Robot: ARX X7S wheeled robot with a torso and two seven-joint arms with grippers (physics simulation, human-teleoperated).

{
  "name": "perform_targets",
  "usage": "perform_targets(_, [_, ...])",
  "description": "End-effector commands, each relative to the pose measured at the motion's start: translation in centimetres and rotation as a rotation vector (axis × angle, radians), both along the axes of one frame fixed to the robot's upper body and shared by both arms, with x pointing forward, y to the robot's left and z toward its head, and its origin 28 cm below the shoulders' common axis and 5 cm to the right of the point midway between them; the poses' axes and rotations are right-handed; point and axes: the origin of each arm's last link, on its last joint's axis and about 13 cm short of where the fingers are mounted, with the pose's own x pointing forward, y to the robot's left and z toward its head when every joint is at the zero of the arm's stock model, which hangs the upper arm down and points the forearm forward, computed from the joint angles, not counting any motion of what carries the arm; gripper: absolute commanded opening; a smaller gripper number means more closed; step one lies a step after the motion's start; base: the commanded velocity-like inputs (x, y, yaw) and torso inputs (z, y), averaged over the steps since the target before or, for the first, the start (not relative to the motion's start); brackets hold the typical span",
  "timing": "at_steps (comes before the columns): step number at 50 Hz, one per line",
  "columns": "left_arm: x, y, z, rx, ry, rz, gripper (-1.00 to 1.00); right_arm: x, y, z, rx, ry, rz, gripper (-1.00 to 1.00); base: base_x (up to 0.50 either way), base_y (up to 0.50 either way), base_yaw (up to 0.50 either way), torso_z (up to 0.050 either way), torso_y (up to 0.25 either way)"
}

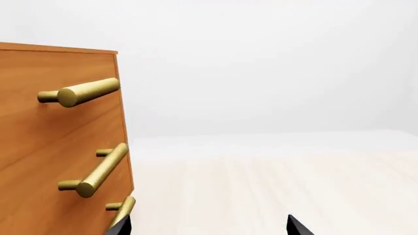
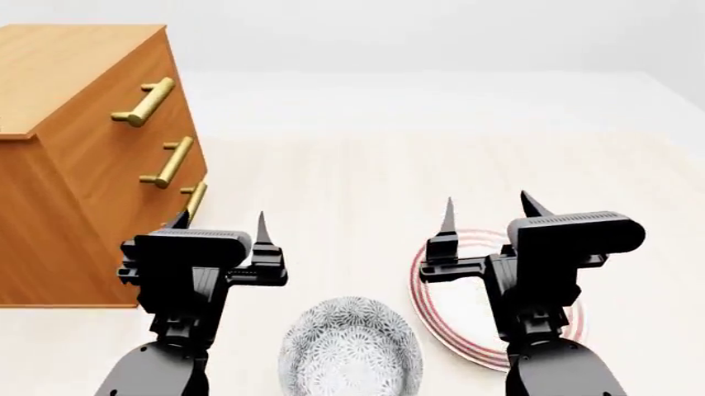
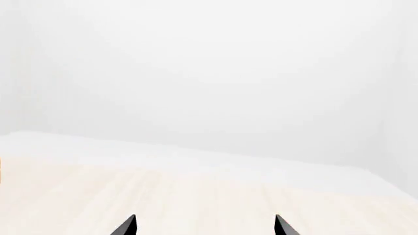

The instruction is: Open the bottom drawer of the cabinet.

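**Head view: left arm lined up near cabinet's lowest handle, drawer not yet opened**

Head view frames the cabinet (image 2: 82, 157), an orange-brown wood-grain chest, at the left of a pale tabletop (image 2: 364, 165), with three stacked drawers all seen closed. The bottom drawer (image 2: 165, 227) is marked by its short brass handle (image 2: 195, 200), which sits lowest on the cabinet front. The left gripper (image 2: 220, 223) is held just in front of that handle, its two black fingers spread apart; one fingertip appears level with the handle, though contact cannot be confirmed. In the left wrist view the lowest handle (image 1: 123, 210) is seen at the frame's edge next to one fingertip, with the middle handle (image 1: 98, 171) and top handle (image 1: 81, 93) stacked beyond it. The right gripper (image 2: 484, 216) is also held with its fingers apart, empty, above a red-rimmed plate (image 2: 441, 326); a patterned glass bowl (image 2: 350, 351) is seen between the two arms. Only bare tabletop is shown in the right wrist view.

The step in hand is judged to be the approach to the handle; no grasp has been made. For the next move, the left fingers would need to be brought around the bar and closed on it, after which a straight pull away from the cabinet front would be called for.
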Motion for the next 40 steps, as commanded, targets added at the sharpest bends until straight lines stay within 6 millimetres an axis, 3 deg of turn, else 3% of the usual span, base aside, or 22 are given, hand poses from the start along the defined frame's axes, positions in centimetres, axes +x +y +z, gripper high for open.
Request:
perform_targets(1, [0.0,0.1,-0.1,-0.001,0.001,0.004,1.0,0.0,0.0,0.0,-0.003,-0.001,0.002,1.0,0.5,0.0,0.0,0.0,0.0])
perform_targets(9, [0.1,0.1,-0.1,-0.001,0.001,0.005,1.0,0.1,0.1,-0.1,0.003,-0.002,-0.002,1.0,0.46,0.0,0.0,0.0,0.002])
perform_targets(22, [0.3,0.1,-0.1,0.01,0.025,-0.006,1.0,0.0,0.1,0.1,-0.014,-0.01,0.003,1.0,0.0,0.0,0.0,0.0,0.0])
perform_targets(29, [2.4,0.6,0.1,0.241,0.059,0.074,1.0,0.2,0.1,0.1,-0.018,-0.003,-0.001,1.0,0.0,0.0,0.0,0.0,0.0])
perform_targets(34, [4.6,1.3,-0.9,0.488,0.116,0.149,1.0,0.2,0.2,0.2,-0.018,-0.003,0.002,1.0,0.0,0.0,0.0,0.0,0.0])
perform_targets(40, [6.1,1.5,-2.3,0.6,0.157,0.157,1.0,0.3,0.2,0.2,-0.016,-0.004,-0.002,1.0,0.0,0.0,0.0,0.0,0.0])
